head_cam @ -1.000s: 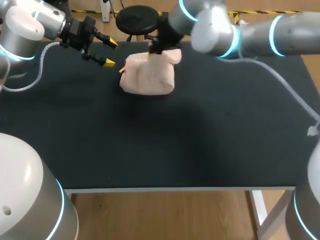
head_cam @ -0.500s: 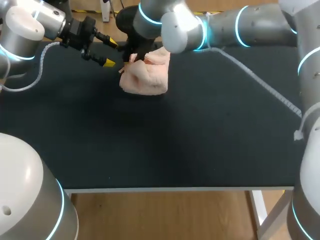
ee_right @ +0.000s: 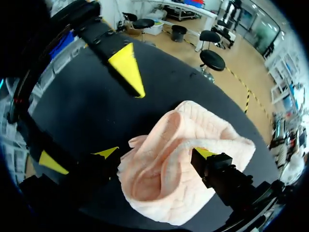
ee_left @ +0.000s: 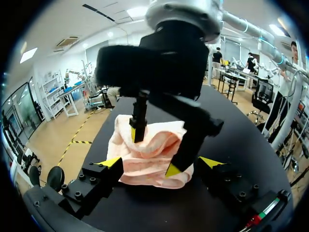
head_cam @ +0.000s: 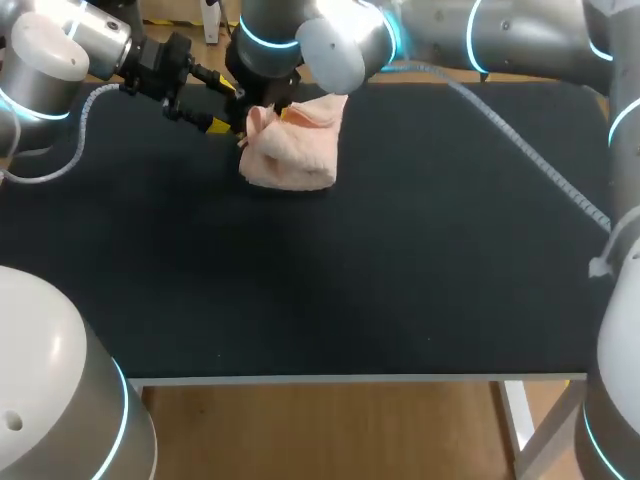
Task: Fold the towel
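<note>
R gripper (ee_right: 154,153) swung left, open at plush pink towel (head_cam: 295,155); L gripper (ee_left: 160,162) unclenched.

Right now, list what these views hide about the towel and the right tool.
- Left wrist view: the right tool blocks the far side of the towel.
- Head view: the right arm covers most of that tool and the towel's far edge.
- Right wrist view: the towel's own folds hide its inner layers.
</note>
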Robot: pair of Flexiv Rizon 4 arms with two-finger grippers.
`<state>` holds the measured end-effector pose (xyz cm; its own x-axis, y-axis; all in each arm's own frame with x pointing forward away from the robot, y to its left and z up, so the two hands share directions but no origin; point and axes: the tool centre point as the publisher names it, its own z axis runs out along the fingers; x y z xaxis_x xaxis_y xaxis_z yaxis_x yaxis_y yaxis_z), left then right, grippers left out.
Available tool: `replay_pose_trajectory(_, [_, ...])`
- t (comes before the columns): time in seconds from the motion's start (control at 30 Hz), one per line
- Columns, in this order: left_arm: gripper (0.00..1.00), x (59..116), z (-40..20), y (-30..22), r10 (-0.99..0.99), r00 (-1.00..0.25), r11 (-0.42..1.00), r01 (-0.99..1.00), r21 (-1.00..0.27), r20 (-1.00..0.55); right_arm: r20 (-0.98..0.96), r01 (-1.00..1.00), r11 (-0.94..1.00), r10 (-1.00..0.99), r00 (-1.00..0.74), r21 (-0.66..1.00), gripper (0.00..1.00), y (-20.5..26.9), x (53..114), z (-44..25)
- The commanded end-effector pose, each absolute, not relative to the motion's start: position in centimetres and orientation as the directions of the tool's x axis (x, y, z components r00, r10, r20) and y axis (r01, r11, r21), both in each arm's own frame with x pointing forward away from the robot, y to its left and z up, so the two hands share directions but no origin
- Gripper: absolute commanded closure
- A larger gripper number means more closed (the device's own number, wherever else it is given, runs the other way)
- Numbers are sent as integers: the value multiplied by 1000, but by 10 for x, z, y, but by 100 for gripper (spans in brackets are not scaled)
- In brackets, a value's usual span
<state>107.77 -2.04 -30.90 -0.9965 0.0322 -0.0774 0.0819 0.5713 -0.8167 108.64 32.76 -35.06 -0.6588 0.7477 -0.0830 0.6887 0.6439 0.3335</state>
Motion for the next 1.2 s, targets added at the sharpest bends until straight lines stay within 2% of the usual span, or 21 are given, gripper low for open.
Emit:
replay_pose_trajectory(0.03, [0, 1078, -310, -20, 32, -996, 571, 83, -817, -79, -209, 560, 754, 643, -737, 345, 0, 323, 1072, -326])
replay_pose_trajectory(0.17, [0, 1078, -310, -20, 32, -996, 571, 83, -817, -79, -227, 434, 844, 511, -829, 314, 0, 319, 1064, -325])
replay_pose_trajectory(0.27, [0, 1078, -310, -20, 32, -996, 571, 83, -817, -79, -242, 411, 865, 481, -842, 288, 0, 306, 1062, -322])
replay_pose_trajectory(0.67, [0, 1078, -310, -20, 32, -996, 571, 83, -817, -79, -211, 539, 767, 625, -752, 349, 0, 255, 1082, -312])
replay_pose_trajectory(0.7, [0, 1078, -310, -20, 32, -996, 571, 83, -817, -79, -195, 566, 745, 650, -735, 353, 5, 253, 1083, -314])
replay_pose_trajectory(0.73, [0, 1078, -310, -20, 32, -996, 571, 83, -817, -79, -188, 573, 740, 656, -731, 352, 58, 251, 1084, -315])
replay_pose_trajectory(0.77, [0, 1078, -310, -20, 32, -996, 571, 83, -817, -79, -199, 578, 737, 661, -723, 349, 100, 250, 1084, -318])
replay_pose_trajectory(1.2, [0, 1078, -310, -20, 32, -996, 571, 83, -817, -79, -125, 695, 650, 752, -648, 308, 100, 233, 1084, -350])
